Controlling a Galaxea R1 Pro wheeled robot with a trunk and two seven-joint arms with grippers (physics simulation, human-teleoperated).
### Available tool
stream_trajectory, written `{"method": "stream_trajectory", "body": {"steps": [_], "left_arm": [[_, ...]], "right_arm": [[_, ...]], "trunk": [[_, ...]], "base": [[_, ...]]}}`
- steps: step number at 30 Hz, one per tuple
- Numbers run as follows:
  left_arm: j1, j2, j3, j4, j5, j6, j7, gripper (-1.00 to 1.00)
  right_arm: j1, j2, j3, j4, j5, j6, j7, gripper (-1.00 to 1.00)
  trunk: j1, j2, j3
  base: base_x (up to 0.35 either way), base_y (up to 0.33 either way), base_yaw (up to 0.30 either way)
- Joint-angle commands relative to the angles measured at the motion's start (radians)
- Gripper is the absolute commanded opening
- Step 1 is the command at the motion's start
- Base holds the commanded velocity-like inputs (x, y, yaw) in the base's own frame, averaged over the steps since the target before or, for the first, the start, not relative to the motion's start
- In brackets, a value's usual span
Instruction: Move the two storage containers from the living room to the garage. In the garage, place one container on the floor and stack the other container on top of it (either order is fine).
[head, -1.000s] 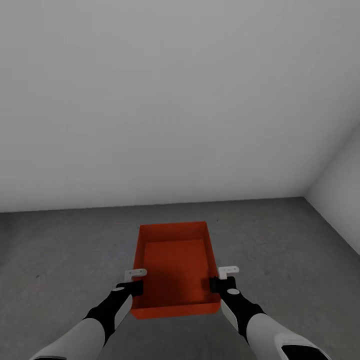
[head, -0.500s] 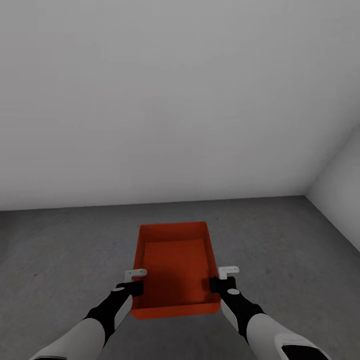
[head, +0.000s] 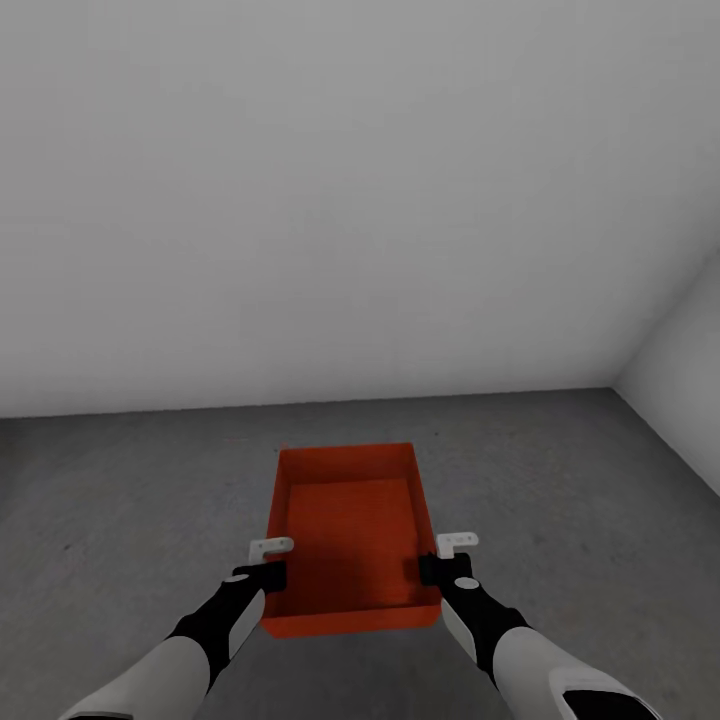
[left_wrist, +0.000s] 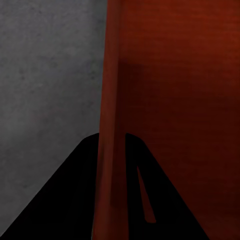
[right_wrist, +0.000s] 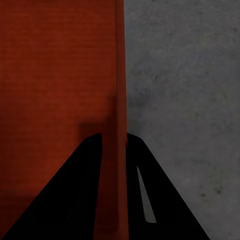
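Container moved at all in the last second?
No. The container sits at the same spot in the head view, with both grippers clamped on its side walls.

No readable text, label, brand, number or sign appears on any surface. The orange-red container (head: 350, 530) is plain, and the wall (head: 330, 200) behind it carries no markings.

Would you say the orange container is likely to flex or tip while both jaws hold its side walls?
The container probably stays rigid: its thin walls look straight under both grips. Held at opposite walls near one end, it might tilt forward. Empty, it is likely light.
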Motion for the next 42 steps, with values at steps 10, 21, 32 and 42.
{"method": "stream_trajectory", "body": {"steps": [10,21,32,42], "left_arm": [[-0.001,0.013,0.021,-0.011,-0.011,-0.025,0.027,-1.0],[-0.001,0.014,0.021,-0.012,-0.011,-0.025,0.027,-1.0],[-0.001,0.014,0.023,-0.013,-0.011,-0.025,0.027,-1.0],[-0.001,0.014,0.023,-0.013,-0.011,-0.025,0.027,-1.0]], "right_arm": [[0.0,0.0,-0.001,0.004,-0.001,-0.003,0.006,-1.0],[0.0,0.001,-0.001,0.004,-0.001,-0.002,0.006,-1.0],[0.0,0.001,-0.001,0.004,-0.001,-0.002,0.006,-1.0],[0.0,0.0,-0.001,0.004,-0.001,-0.002,0.006,-1.0]], "trunk": [[0.038,-0.071,-0.032],[0.08,-0.148,-0.067],[0.123,-0.225,-0.101],[0.161,-0.295,-0.132]], "base": [[0.0,0.0,0.0],[0.0,0.0,0.0],[0.0,0.0,0.0],[0.0,0.0,0.0]]}}
